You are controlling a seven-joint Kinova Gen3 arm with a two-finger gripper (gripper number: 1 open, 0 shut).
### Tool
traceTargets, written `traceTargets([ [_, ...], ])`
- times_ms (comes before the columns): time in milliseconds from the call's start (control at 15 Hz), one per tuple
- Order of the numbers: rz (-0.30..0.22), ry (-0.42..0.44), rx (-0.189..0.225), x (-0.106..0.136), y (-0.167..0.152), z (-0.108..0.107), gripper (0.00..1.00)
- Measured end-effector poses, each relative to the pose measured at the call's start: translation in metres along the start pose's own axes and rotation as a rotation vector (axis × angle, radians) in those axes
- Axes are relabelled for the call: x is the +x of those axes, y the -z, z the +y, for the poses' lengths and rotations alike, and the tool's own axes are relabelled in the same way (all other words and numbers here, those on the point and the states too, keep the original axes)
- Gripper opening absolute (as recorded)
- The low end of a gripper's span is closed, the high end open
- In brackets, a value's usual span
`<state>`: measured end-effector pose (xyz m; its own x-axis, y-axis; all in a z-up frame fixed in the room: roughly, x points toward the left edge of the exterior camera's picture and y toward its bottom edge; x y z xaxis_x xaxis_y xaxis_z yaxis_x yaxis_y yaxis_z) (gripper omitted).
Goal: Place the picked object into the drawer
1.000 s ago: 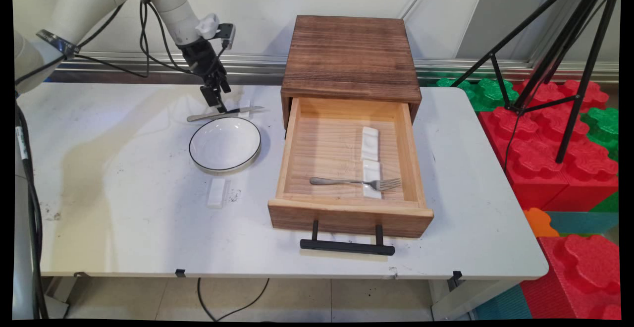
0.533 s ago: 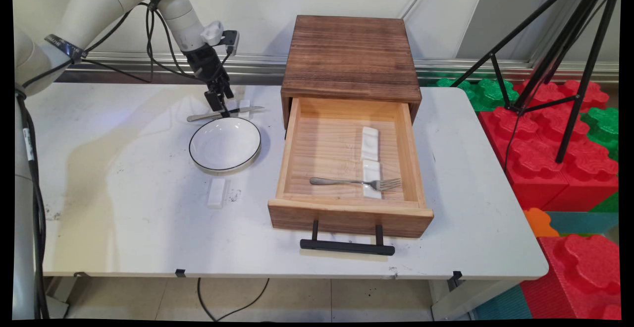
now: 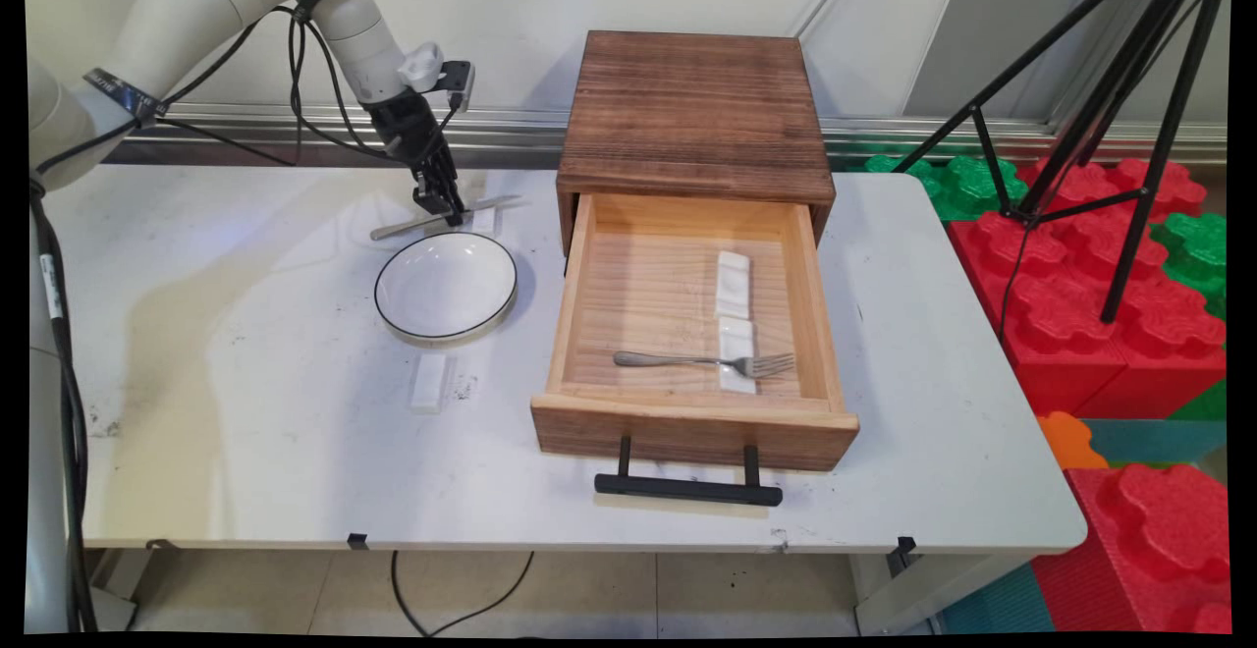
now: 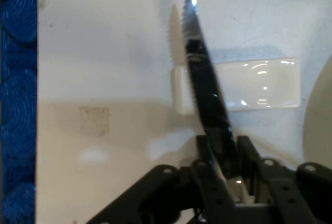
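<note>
Hand (image 3: 447, 213) clamped on knife (image 4: 204, 79)

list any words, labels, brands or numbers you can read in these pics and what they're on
No text can be read in either view.
The dark band round the arm's upper link carries small lettering, too small to read.
A white tag on the cable at the left edge shows dark marks, also unreadable.
The knife in the gripper, the white rest under it, the bowl and the wooden drawer show no writing.
</note>
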<state>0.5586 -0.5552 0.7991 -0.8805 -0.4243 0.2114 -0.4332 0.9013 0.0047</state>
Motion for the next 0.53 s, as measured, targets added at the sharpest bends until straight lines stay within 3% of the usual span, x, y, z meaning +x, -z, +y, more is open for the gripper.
traceTargets([
  [533, 0.014, 0.03, 0.035, -0.003, 0.013, 0.005, 0.0],
])
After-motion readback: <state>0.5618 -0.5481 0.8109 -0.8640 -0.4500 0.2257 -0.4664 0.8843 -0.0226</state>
